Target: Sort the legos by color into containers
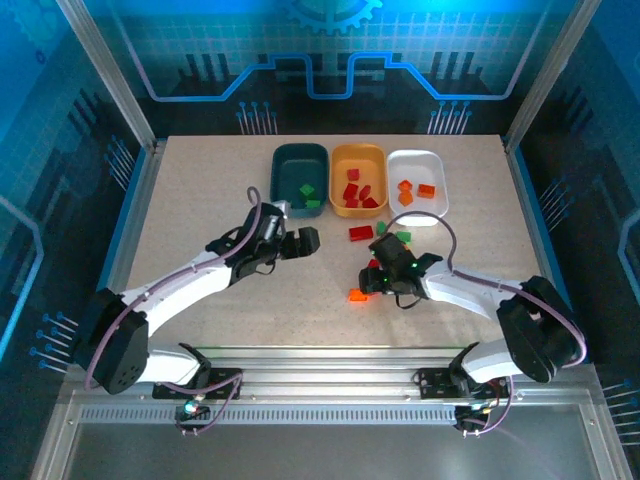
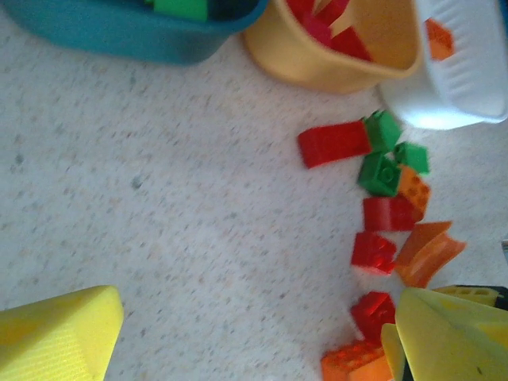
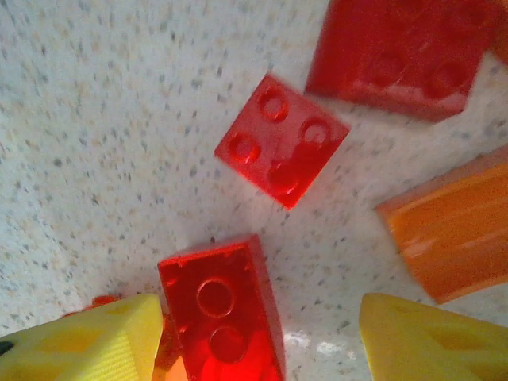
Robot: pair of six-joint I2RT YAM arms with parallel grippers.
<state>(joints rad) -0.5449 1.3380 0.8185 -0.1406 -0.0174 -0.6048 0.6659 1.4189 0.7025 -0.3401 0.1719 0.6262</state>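
Overhead, orange tray (image 1: pixel 358 149), right wrist, studded red lego (image 3: pixel 282 140)

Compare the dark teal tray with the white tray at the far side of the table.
Colour: the teal tray is dark, the white tray pale.
Contents: the teal tray holds green bricks, the white tray orange bricks.
Place: the teal tray ends the row on the left, the white tray on the right, with the orange tray between them.
Both are shallow rounded rectangles of similar size.
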